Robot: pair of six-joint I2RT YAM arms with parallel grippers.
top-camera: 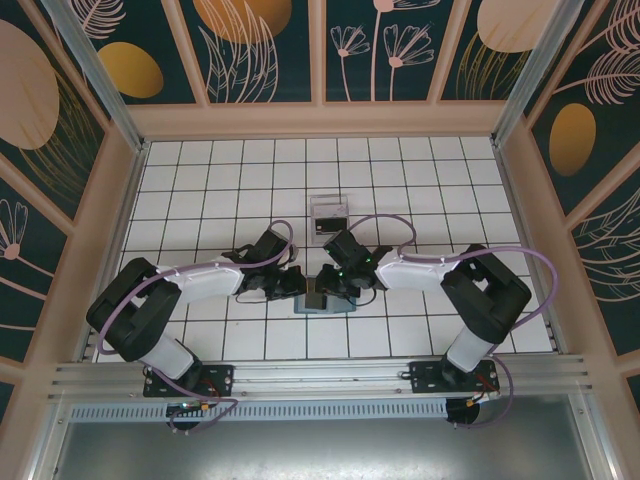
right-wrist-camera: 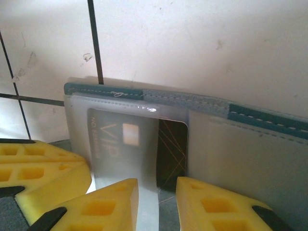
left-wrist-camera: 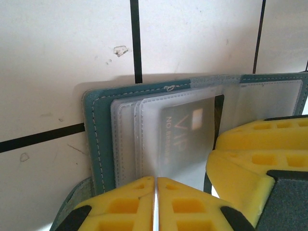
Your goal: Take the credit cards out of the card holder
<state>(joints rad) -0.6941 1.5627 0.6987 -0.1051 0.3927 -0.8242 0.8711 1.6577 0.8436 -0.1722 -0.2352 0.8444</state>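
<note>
Yellow left gripper (left-wrist-camera: 155,183) is clenched on a clear sleeve (left-wrist-camera: 144,144) of the teal holder (left-wrist-camera: 98,139), which lies open on the tiled table (left-wrist-camera: 57,57). Right gripper (right-wrist-camera: 157,192) is released, jaws apart over the dark card (right-wrist-camera: 171,144) inside that sleeve. Behind them stands a clear box (top-camera: 329,215).

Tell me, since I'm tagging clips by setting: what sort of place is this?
Probably a robot test booth: white gridded tabletop, decorated wall panels, aluminium frame rail.

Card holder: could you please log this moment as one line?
card holder open, flat | VIP card inside clear sleeve | left tool shut on sleeve edge | right tool open astride card
</note>
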